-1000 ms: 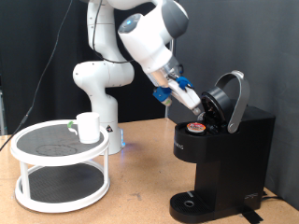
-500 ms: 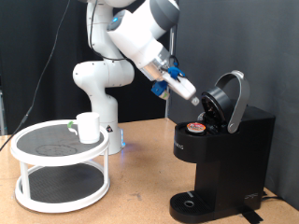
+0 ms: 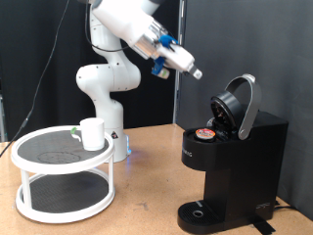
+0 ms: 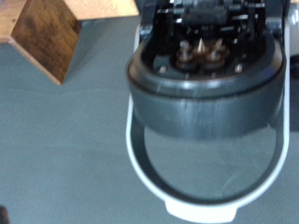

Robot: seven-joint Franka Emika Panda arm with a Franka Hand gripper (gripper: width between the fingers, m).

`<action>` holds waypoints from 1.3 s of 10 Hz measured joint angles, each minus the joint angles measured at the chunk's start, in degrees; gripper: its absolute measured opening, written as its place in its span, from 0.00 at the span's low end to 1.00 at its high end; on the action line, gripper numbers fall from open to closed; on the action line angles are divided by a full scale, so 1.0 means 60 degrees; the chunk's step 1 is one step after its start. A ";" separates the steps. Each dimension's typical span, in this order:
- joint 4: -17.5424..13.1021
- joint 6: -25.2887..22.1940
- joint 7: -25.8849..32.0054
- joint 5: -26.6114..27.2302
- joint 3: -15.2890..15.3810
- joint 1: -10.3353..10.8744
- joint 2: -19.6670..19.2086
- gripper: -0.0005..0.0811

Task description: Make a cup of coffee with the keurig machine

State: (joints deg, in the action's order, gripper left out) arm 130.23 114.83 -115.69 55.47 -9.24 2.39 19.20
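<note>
The black keurig machine stands at the exterior view's right with its domed lid swung open. A small red and orange coffee pod sits in the open brew chamber. The white cup stands on the top tier of a round white rack at the exterior view's left. My gripper is raised above and to the left of the open lid, apart from the machine, with nothing seen in it. The wrist view looks into the underside of the open lid with its silver rim; no fingers show there.
The white arm base stands behind the rack. A round drip tray sits at the machine's foot. The wooden table runs between rack and machine. A black curtain hangs behind.
My gripper has pulled up and to the left, away from the brew chamber. The pod stays in the chamber, the lid stays open, and the cup has not moved.
</note>
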 joint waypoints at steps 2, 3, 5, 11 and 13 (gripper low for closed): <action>-0.0101 -0.0238 -0.0074 -0.0005 -0.0077 -0.0034 0.0020 0.91; -0.0119 -0.0264 0.0018 0.0253 -0.0074 0.0002 0.0019 0.91; -0.0377 -0.0397 0.0519 0.1410 -0.0055 0.0270 -0.0043 0.91; -0.1557 0.0360 -0.1172 0.0363 0.1258 0.0595 -0.0867 0.91; -0.1838 0.1021 -0.1816 0.0006 0.1736 0.0606 -0.1177 0.91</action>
State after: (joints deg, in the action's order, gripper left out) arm 119.20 120.95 -126.58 55.50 1.18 6.02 12.14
